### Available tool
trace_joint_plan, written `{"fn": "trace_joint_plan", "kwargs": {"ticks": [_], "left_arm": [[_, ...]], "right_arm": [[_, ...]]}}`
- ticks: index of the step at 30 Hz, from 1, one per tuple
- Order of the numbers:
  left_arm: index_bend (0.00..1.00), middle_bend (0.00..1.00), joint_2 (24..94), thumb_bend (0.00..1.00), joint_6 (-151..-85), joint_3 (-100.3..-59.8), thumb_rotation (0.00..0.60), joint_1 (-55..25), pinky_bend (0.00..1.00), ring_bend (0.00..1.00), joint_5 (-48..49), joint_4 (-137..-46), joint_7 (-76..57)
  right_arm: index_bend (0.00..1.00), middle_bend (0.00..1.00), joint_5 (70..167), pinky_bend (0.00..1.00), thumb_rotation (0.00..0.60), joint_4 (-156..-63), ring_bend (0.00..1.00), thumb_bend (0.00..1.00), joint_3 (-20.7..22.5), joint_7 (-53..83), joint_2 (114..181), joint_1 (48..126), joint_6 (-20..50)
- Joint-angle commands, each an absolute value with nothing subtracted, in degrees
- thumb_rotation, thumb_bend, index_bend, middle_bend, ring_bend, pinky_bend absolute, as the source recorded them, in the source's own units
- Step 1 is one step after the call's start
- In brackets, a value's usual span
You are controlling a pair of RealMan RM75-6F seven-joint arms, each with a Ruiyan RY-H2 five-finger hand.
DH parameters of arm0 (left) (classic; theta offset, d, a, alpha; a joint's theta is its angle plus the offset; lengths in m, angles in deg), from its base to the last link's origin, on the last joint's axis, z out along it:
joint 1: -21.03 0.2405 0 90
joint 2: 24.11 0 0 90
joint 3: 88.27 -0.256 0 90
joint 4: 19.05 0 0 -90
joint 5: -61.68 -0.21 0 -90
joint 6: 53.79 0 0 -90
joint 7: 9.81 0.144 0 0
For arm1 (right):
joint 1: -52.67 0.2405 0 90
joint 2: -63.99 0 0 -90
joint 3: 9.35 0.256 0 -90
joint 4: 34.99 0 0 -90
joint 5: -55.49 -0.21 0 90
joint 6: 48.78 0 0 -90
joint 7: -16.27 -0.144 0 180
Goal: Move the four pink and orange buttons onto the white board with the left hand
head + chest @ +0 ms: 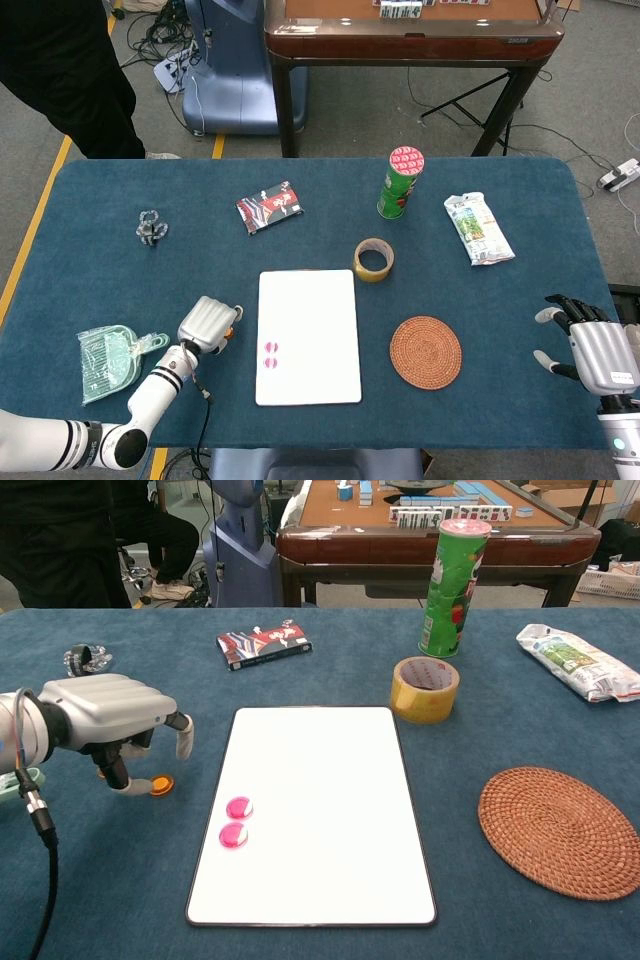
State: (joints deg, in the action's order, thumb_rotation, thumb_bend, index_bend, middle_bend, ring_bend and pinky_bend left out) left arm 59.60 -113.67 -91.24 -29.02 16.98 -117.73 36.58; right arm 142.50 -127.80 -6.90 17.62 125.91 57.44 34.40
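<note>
Two pink buttons [238, 807] [232, 834] lie one behind the other on the left part of the white board [330, 810]; the head view shows the pink buttons [269, 354] on that board [315, 310] too. An orange button [160, 784] lies on the blue cloth left of the board, right beside the thumb tip of my left hand [105, 715]. That hand hovers low with fingers curved down and apart, holding nothing; it also shows in the head view as my left hand [207, 325]. It partly hides another orange button. My right hand [590, 350] hovers open at the table's right edge.
Behind the board stand a yellow tape roll [424, 688] and a green can [448, 585]. A woven coaster [556, 830] lies to the right, a snack bag [578, 662] at far right, a red packet [264, 643] at the back, and a green dustpan [108, 360] at the left.
</note>
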Motion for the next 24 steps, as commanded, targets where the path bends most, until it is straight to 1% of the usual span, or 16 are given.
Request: {"fn": "trace_joint_plan", "kwargs": {"ticks": [1, 24], "left_arm": [[0.45, 1.0, 60.0, 0.32, -113.5, -91.4, 0.6, -28.8, 1.0, 1.0, 16.7, -117.2, 36.6], [0.49, 1.0, 62.8, 0.32, -111.5, -91.2, 0.6, -27.5, 1.0, 1.0, 17.3, -111.5, 35.8]], "right_arm": [[0.4, 0.26, 142.6, 0.32, 0.6, -127.8, 0.24, 0.01, -6.9, 17.5, 125.8, 57.4, 34.5], [0.4, 0.26, 142.4, 0.32, 0.6, -127.8, 0.24, 0.01, -6.8, 17.1, 125.7, 57.4, 34.5]]}}
